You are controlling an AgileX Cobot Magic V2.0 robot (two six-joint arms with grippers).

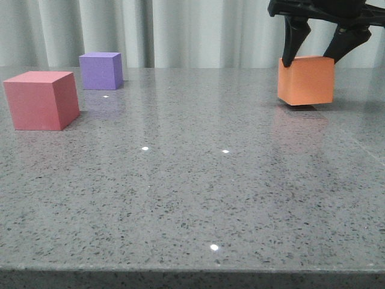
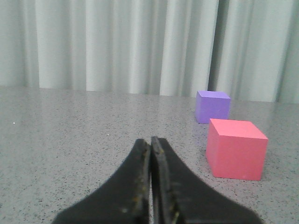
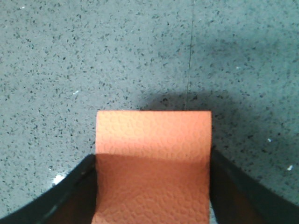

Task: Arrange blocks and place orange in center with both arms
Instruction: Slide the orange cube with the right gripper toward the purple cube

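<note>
Front view gives the layout plainly: the near part of the speckled grey surface (image 1: 198, 205) carries nothing, then the pinkish-red cube (image 1: 41, 100) sits at the left, and the purple cube (image 1: 101, 70) stands farther back, just behind it and a little to its right. Well apart from both, on the right side, the orange cube (image 1: 305, 80) is clamped between the fingers of the right gripper (image 1: 319, 51), which reach down over its top edges. A dark shadow shows under its base and it looks slightly tilted, so it appears to be raised just clear of the surface, probably for carrying toward the middle between the other two. The right wrist view agrees, with the fingers pressed against both flanks of the cube. In the left wrist view the left gripper (image 2: 150, 154) has its fingers pressed together with nothing between them, well above the surface and short of the red and purple cubes. It seems to be waiting its turn while the right arm works.
</note>
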